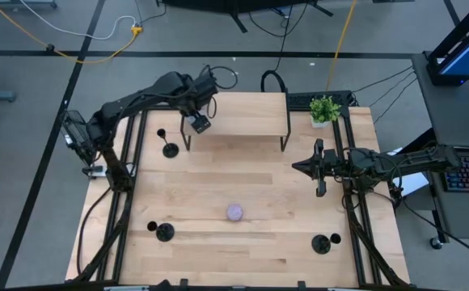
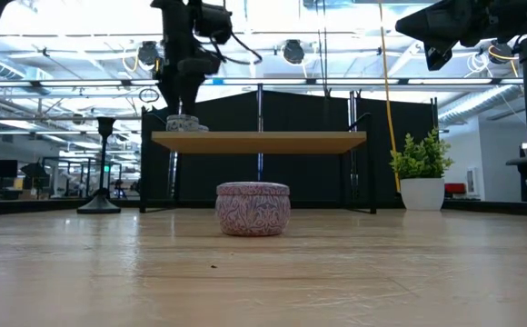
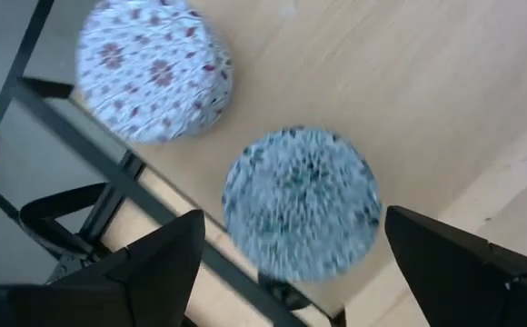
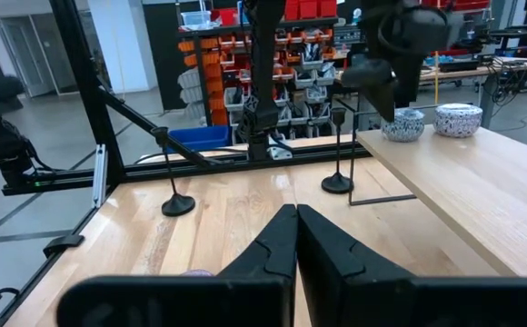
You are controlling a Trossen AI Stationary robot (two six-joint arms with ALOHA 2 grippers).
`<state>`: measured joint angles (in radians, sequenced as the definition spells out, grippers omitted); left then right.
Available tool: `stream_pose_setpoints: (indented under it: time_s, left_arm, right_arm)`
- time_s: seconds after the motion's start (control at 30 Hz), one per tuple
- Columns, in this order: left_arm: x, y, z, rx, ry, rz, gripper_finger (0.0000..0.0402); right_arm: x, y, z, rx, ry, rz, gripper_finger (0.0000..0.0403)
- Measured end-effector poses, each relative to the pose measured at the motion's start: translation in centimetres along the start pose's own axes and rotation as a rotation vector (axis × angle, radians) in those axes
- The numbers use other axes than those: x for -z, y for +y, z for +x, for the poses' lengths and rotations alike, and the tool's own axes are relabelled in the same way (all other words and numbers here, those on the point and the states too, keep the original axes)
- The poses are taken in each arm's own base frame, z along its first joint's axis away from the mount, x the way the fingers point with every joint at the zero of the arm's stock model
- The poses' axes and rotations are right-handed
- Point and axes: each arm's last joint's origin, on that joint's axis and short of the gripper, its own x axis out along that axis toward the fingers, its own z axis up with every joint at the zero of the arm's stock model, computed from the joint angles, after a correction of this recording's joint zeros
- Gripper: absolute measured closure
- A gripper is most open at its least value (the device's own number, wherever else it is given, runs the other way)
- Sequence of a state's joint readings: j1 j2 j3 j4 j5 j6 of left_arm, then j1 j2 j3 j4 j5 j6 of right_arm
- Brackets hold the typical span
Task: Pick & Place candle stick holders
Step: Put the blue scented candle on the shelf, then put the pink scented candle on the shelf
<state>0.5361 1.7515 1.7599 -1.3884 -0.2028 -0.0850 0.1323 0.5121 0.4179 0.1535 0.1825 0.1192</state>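
Three matte-black candle stick holders stand upright on their disc bases on the table: one at the far left (image 1: pixel 170 149), one at the near left (image 1: pixel 163 232), one at the near right (image 1: pixel 322 242). My left gripper (image 1: pixel 200 123) is open over the left end of the raised wooden shelf (image 1: pixel 242 113). In the left wrist view its fingers (image 3: pixel 154 268) stand on either side above a blue patterned tin (image 3: pixel 300 200), touching nothing. My right gripper (image 1: pixel 296 167) is shut and empty, in the air over the table's right half.
A second patterned tin (image 3: pixel 154 68) sits beside the blue one on the shelf. A purple tin (image 1: pixel 234 212) rests on the table's middle near side. A small potted plant (image 1: pixel 324 109) stands at the far right. Black frame rails (image 1: pixel 129 162) run along both sides.
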Motion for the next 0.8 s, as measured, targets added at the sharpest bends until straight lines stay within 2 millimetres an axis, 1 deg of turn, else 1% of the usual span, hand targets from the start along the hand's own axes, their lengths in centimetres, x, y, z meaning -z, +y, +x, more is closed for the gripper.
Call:
stream_pose_setpoints:
  time_s: [0.13, 0.23, 0.33, 0.4, 0.47, 0.63, 0.8]
  left_arm:
    - [1.6, 0.0, -3.0, 0.038, -0.078, -0.052, 0.0053]
    - [3.1, -0.7, -5.6, 0.167, -0.15, -0.089, 0.0053]
    - [4.6, -2.2, -8.2, 0.307, -0.236, -0.082, 0.0053]
    - [5.5, -3.5, -9.7, 0.355, -0.29, -0.05, 0.0053]
    - [6.3, -5.2, -10.8, 0.392, -0.338, 0.014, 0.0053]
    - [8.2, -9.4, -12.1, 0.373, -0.387, 0.169, 0.0053]
    - [9.2, -13.6, -11.8, 0.349, -0.387, 0.292, 0.0053]
  right_arm:
    - [0.0, 0.0, 0.0, 0.0, 0.0, 0.0, 0.0399]
    - [0.0, 0.0, 0.0, 0.0, 0.0, 0.0, 0.0399]
    - [0.0, 0.0, 0.0, 0.0, 0.0, 0.0, 0.0399]
    - [0.0, 0.0, 0.0, 0.0, 0.0, 0.0, 0.0399]
    - [0.0, 0.0, 0.0, 0.0, 0.0, 0.0, 0.0399]
    - [0.0, 0.0, 0.0, 0.0, 0.001, -0.001, 0.0399]
    - [0.0, 0.0, 0.0, 0.0, 0.0, 0.0, 0.0399]
